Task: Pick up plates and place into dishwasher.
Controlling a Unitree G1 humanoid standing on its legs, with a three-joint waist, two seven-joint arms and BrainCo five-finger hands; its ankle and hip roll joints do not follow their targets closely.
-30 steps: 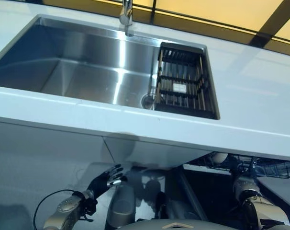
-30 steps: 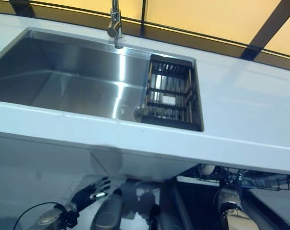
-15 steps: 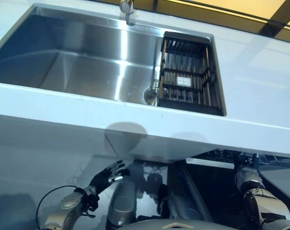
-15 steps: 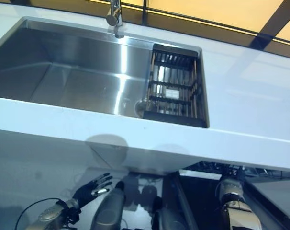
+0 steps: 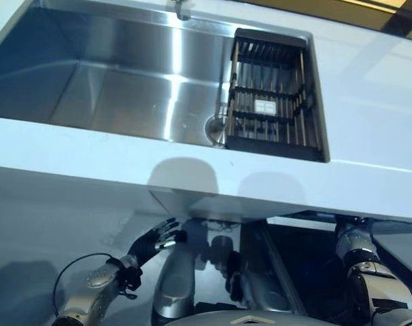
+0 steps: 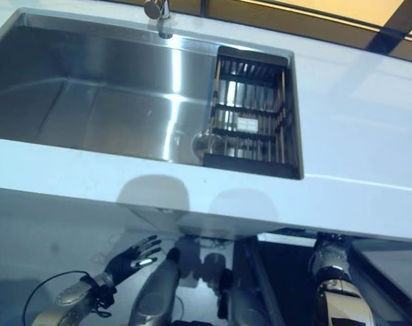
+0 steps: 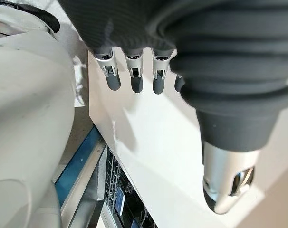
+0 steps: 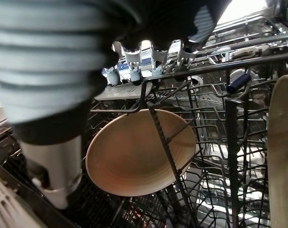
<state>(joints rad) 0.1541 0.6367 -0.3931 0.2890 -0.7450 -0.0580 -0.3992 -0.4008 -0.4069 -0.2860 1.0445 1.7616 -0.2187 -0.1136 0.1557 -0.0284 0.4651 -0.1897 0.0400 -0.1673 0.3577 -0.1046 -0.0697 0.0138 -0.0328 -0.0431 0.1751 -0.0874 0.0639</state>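
Note:
A round tan plate [image 8: 129, 161] stands on edge in the wire rack [image 8: 201, 109] of the dishwasher, seen in the right wrist view. My right hand [image 8: 51, 171] hovers close before it with fingers [image 8: 133, 71] straight by the rack's upper wire and the thumb apart, holding nothing. The rim of a second tan plate [image 8: 283, 152] shows beside it. In the eye views my right forearm [image 5: 355, 244] reaches in under the counter. My left hand [image 5: 155, 241] hangs open and empty, fingers spread, low in front of the white cabinet face [image 7: 158, 142].
Above, a white counter [image 5: 369, 102] overhangs the arms. It holds a steel sink [image 5: 124, 95] with a black dish drainer [image 5: 270, 102] at its right end and a faucet [image 6: 157, 10] behind. A blue-handled utensil [image 8: 239, 81] lies in the rack.
The camera has tipped, sliding the whole picture. My right arm has reached further in under the counter, and its hand is now hidden in the eye views. The left hand stays about where it was.

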